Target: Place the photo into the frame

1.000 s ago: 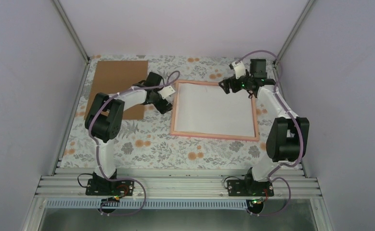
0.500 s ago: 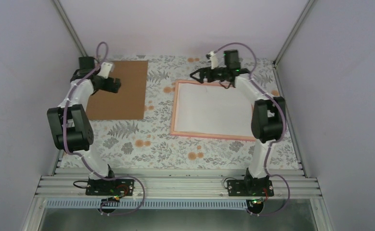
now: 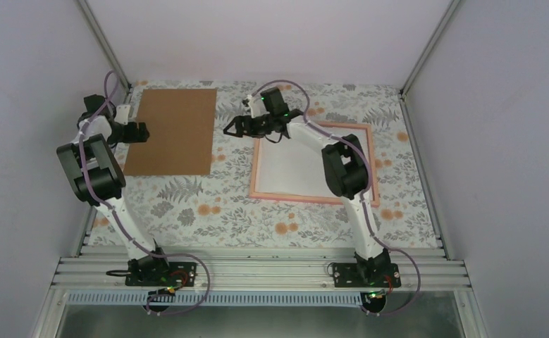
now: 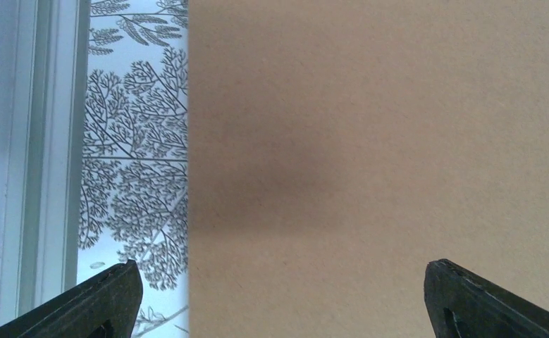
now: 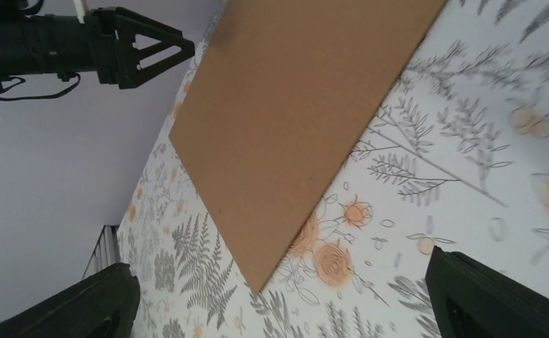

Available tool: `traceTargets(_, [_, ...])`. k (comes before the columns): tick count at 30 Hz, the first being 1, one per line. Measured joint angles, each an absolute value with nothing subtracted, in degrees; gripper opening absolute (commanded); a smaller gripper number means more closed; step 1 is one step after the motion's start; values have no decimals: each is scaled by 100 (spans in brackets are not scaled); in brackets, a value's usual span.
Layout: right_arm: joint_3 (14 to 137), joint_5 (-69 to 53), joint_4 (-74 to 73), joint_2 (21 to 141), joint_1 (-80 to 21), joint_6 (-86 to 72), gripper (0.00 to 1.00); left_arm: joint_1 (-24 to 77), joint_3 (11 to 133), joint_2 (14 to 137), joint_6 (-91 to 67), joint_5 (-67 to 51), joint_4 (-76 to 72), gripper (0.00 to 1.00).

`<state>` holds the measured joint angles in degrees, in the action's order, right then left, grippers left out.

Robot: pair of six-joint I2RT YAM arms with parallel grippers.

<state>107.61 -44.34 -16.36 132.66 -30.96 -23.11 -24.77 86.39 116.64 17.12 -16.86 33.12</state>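
Observation:
The pink frame [image 3: 313,198] lies flat on the right half of the table. Inside it lies a white sheet [image 3: 289,169], by its look the photo with its white back up; no print shows. My right gripper [image 3: 230,127] hangs open and empty just left of the frame's far left corner, over the floral cloth [image 5: 454,162]. In the right wrist view my right gripper [image 5: 278,303] has both fingers wide apart. My left gripper [image 3: 139,132] stands open and empty over the left edge of the brown cardboard [image 3: 173,130]; in its own view my left gripper [image 4: 285,310] straddles that edge [image 4: 377,141].
The brown cardboard sheet [image 5: 292,120] lies at the far left, its near corner in the right wrist view, and the left gripper [image 5: 116,46] hovers beyond it there. Aluminium rails [image 3: 257,271] border the near edge. White walls [image 3: 32,105] close in on three sides.
The left arm swung away from the frame's left edge to the cardboard's left edge and its jaws widened. The right arm swept from the middle of the frame's far edge past its far left corner.

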Motion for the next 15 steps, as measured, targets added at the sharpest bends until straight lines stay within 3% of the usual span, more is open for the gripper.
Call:
traceTargets(8, [11043,-4075,-1520,13963,-3498,-3055,100,-2517,8814,12140,1695,-1831,3371,97])
traceTargets(15, [11266,-3929,-1365,14261,-3671,-3542,100,-2512,8267,11972,1664,-1879,2915,92])
